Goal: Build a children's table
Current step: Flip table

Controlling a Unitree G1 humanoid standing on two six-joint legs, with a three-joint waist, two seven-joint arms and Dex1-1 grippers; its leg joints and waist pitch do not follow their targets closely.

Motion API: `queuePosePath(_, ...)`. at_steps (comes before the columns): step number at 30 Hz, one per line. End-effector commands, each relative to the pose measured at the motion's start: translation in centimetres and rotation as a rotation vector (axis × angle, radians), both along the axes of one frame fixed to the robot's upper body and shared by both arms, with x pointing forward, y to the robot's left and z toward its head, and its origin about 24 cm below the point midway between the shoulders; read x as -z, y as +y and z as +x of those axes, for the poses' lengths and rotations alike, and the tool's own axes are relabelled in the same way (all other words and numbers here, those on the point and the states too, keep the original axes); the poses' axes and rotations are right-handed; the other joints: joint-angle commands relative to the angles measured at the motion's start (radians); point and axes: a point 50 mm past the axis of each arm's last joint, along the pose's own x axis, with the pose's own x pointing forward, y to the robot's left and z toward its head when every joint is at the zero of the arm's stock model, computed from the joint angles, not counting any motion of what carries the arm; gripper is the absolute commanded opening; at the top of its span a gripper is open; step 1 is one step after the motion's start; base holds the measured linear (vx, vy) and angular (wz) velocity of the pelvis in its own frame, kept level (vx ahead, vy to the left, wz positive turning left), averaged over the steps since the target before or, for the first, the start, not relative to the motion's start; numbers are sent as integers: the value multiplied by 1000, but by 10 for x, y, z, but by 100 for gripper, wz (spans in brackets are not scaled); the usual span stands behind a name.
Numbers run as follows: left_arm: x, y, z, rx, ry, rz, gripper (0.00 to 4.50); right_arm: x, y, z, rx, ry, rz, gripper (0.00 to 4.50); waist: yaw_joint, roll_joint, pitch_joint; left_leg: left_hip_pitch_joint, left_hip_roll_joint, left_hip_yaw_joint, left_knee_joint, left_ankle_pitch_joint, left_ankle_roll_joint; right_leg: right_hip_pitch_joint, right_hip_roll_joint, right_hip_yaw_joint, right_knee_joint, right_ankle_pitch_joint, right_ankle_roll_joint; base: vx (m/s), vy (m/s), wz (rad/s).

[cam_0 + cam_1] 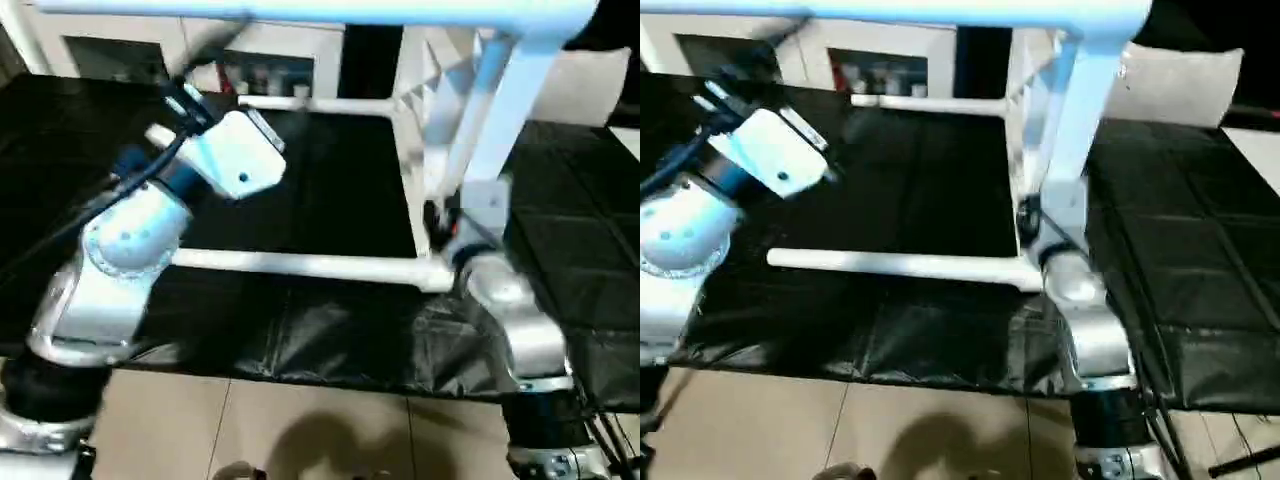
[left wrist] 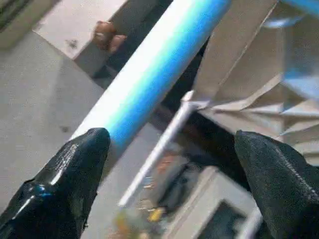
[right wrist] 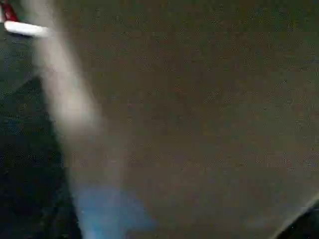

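Observation:
The children's table lies on its side on the black-covered surface. Its white top (image 1: 497, 110) stands on edge at the right, ribbed underside (image 2: 259, 74) facing left. One leg (image 1: 300, 265) runs low along the front, another (image 1: 310, 103) along the back, and an upper leg (image 1: 300, 15) crosses the top of the view. My left gripper (image 2: 169, 144) is open, raised at the left, its fingertips (image 2: 82, 154) just short of a white leg (image 2: 154, 69) and holding nothing. My right gripper (image 1: 440, 222) is at the top's lower front corner, where the front leg joins.
Black sheeting (image 1: 300, 190) covers the work surface, its front edge hanging over the tiled floor (image 1: 300, 430). A white cabinet with glass doors (image 1: 270, 60) stands behind. A pale cushion-like object (image 1: 1185, 85) lies at the back right.

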Motion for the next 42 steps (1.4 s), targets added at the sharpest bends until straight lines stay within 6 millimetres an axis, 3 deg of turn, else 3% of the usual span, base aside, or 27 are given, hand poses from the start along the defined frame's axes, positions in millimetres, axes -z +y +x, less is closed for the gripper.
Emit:
queuePosePath(1,-4,3,3,-34,-48,4,450,-3,-6,4,34,-16,-25,323,2,12,-70,18,66,-39,-66,-188,-66,38,-87,62,-63,-114,-121,0,0,0)
queuePosePath(4,-4,7,8,-78,-100,-3,450,1,-9,8,45,-13,-39,323,1,15,-66,18,66,-40,-68,-229,-70,35,-86,61,-67,-153,-128,0,0,0)
queuePosePath(7,-7,8,11,-109,-165,10,450,4,-10,13,52,-7,-35,323,0,13,-65,21,66,-41,-68,-256,-69,33,-88,61,-70,-195,-128,0,0,0)
queuePosePath(8,-8,8,12,-115,-184,25,450,5,-10,14,51,-5,-32,323,0,7,-65,21,68,-42,-68,-265,-68,33,-89,61,-71,-211,-125,0,0,0)
queuePosePath(10,-10,9,14,-130,-221,48,450,6,-9,16,47,-3,-29,323,1,10,-64,20,68,-43,-68,-269,-65,30,-89,61,-72,-221,-123,0,0,0)
queuePosePath(11,-10,10,16,-137,-227,54,450,7,-7,17,38,-3,-26,296,1,11,-64,22,67,-43,-68,-271,-65,28,-89,61,-71,-221,-123,0,0,0)
queuePosePath(14,-8,10,21,-156,-240,92,450,9,-3,19,15,-4,-15,276,2,11,-65,20,67,-42,-67,-264,-61,29,-91,61,-70,-209,-128,0,0,0)
queuePosePath(15,-8,10,22,-160,-242,104,450,9,-2,19,11,-4,-14,262,4,16,-66,21,67,-43,-66,-265,-61,27,-91,61,-70,-208,-131,0,0,0)
queuePosePath(16,-8,11,22,-161,-244,106,450,9,-2,20,11,-5,-14,251,3,13,-67,19,66,-43,-66,-258,-60,30,-90,61,-68,-194,-133,0,0,0)
queuePosePath(21,-16,10,23,-146,-313,91,450,12,-3,20,14,-7,-10,212,10,15,-74,11,66,-40,-58,-185,-45,32,-88,59,-54,-71,-157,0,0,0)
queuePosePath(28,-18,8,29,-157,-321,110,450,12,-1,21,3,-12,-11,199,17,16,-69,18,67,-40,-61,-246,-56,24,-89,60,-63,-167,-144,0,0,0)
queuePosePath(35,-26,9,48,-203,-304,113,450,11,1,21,-17,-21,-46,197,20,17,-71,17,66,-41,-61,-242,-59,24,-90,60,-62,-158,-140,0,0,0)
queuePosePath(36,-27,9,50,-208,-300,108,421,11,0,20,-18,-22,-53,197,19,14,-71,15,65,-41,-60,-238,-59,27,-91,60,-61,-152,-142,0,0,0)
queuePosePath(37,-29,10,52,-213,-303,104,414,11,0,20,-19,-23,-58,197,21,20,-72,16,65,-42,-60,-235,-60,26,-92,60,-61,-150,-143,0,0,0)
queuePosePath(39,-30,10,54,-211,-294,93,411,11,0,20,-18,-23,-61,197,20,16,-72,15,66,-42,-59,-229,-59,28,-91,59,-60,-129,-150,0,0,0)
queuePosePath(42,-32,9,61,-211,-270,78,372,10,-3,20,-13,-27,-69,197,21,19,-74,14,65,-40,-57,-223,-55,29,-91,59,-60,-119,-158,0,0,0)
